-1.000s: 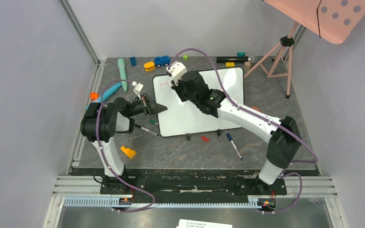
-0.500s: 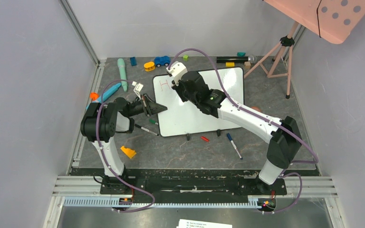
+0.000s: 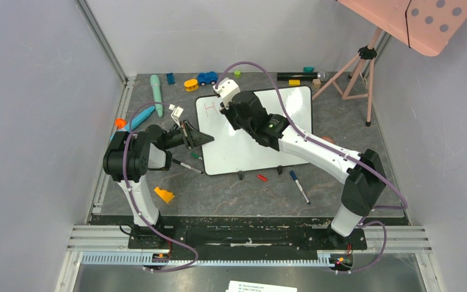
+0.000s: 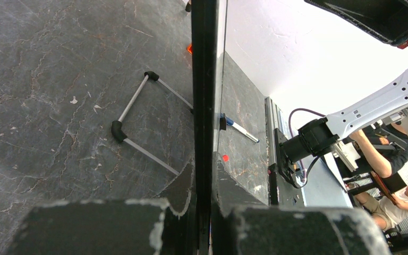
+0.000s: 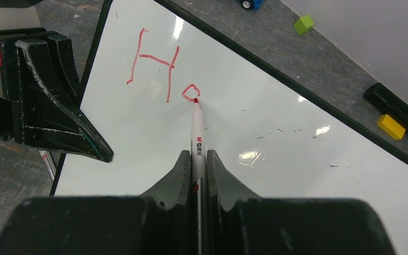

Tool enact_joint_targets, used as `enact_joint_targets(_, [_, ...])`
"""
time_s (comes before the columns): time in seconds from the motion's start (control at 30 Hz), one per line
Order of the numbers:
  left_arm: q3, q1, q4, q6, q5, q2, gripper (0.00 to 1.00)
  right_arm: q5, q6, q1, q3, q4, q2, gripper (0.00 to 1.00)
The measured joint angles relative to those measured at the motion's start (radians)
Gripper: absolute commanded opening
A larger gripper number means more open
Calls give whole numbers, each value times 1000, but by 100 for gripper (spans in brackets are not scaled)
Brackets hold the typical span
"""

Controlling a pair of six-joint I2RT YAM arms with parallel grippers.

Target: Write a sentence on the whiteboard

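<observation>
Whiteboard was propped up above the dark tabletop in the middle of the top view, its long side running from lower left to upper right. A red "H", the start of the sentence, sat near its upper-left corner. The left end effector reached in from the left and met the board's left edge. The right end effector hung over the upper-left part of the board, just beside the red letter. Loose markers and a red cap lay on the tabletop below the board; a blue toy car stood above it, and a pink dotted panel on a tripod filled the upper right corner.

From the left wrist, the whiteboard's black rim ran straight up the middle of the frame, seen edge-on. The left end effector's two fingers were closed on that rim at the bottom of the frame, one on each face. A blue-capped marker lay on the tabletop right of the rim.

From the right wrist, the right end effector was clamped on a white marker that pointed up the frame. Its red tip touched the whiteboard at a small red loop just right of the "H". The left end effector showed at the left edge of the frame, gripping the board's side. A green cube and a yellow block lay beyond the board's far rim.
</observation>
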Motion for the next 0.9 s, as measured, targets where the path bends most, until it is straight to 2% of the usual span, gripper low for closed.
enact_joint_targets(0.37, [0, 0, 1, 0, 0, 0, 2, 30, -10, -2, 18, -13, 1, 0])
enact_joint_targets(0.9, [0, 0, 0, 0, 0, 0, 2, -6, -6, -3, -16, -22, -16, 0])
